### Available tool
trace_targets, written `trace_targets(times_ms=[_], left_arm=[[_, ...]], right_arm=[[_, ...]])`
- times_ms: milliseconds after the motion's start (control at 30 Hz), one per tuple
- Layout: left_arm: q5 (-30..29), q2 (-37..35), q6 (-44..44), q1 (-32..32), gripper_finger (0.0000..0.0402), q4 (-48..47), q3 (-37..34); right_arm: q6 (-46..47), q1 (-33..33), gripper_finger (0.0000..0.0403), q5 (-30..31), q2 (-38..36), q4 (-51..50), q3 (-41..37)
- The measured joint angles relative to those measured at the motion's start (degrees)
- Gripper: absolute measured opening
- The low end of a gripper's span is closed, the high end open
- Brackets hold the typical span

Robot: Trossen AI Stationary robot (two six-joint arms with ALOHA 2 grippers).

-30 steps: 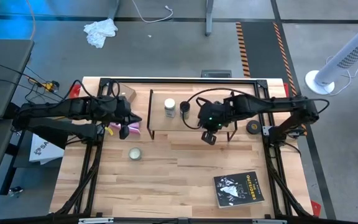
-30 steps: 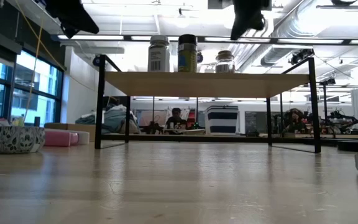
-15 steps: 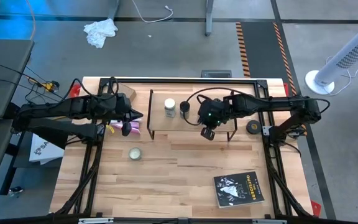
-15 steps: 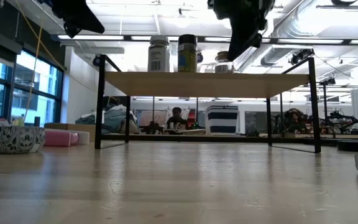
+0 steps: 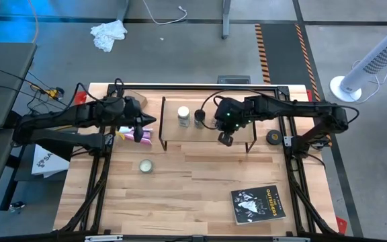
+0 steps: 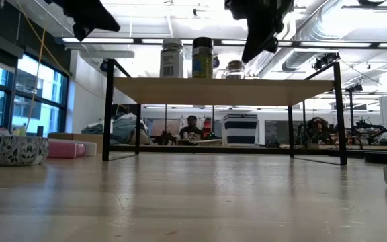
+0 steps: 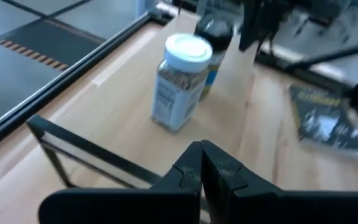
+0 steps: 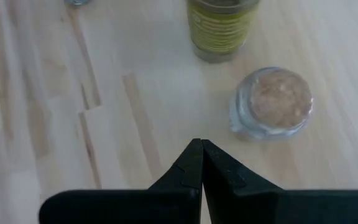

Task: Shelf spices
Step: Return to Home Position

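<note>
**Both grippers clenched and empty, three jars on the shelf**

The right gripper's (image 8: pixel 198 147) fingers (image 8: pixel 188 169) are pressed tightly together and hold nothing. They hang above the shelf's (image 6: pixel 220 89) light wood top, near the cork-topped glass jar (image 8: pixel 272 103). The green-labelled jar (image 6: pixel 202 57) stands just beside that jar, and its top is cut off in the right wrist view. The left gripper (image 7: pixel 202 148), likewise clenched and empty, hovers off the shelf's left end, facing the white-capped jar (image 7: pixel 179 81). From above, the right arm (image 5: pixel 294 111) covers the glass jar.

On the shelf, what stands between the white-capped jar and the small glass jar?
The dark jar stands between the white-capped jar and the glass jar. The low view shows the three in a row.
</note>
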Motion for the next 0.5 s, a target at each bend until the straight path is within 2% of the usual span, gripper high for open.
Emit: trace_targets(times_ms=[100,267,400,500], left_arm=[[0.2,-2.3,-3.4,-0.3,0.0000,4.5,-3.1],[-0.3,-10.2,-11.4,-1.8,0.0000,18.9,-14.6],[-3.9,-14.8,-15.2,-3.5,0.0000,32.2,-23.1],[-7.8,-17.1,-14.7,-5.7,0.0000,36.9,-27.5]], right_arm=[[2.0,0.6,0.0000,-0.1,-1.8,-1.3,0.0],[6.6,0.9,0.0000,0.1,-6.1,-2.7,0.0],[6.6,0.9,0.0000,0.8,-10.8,-2.6,0.0],[5.5,0.4,0.0000,3.5,-14.8,-2.6,0.0]])
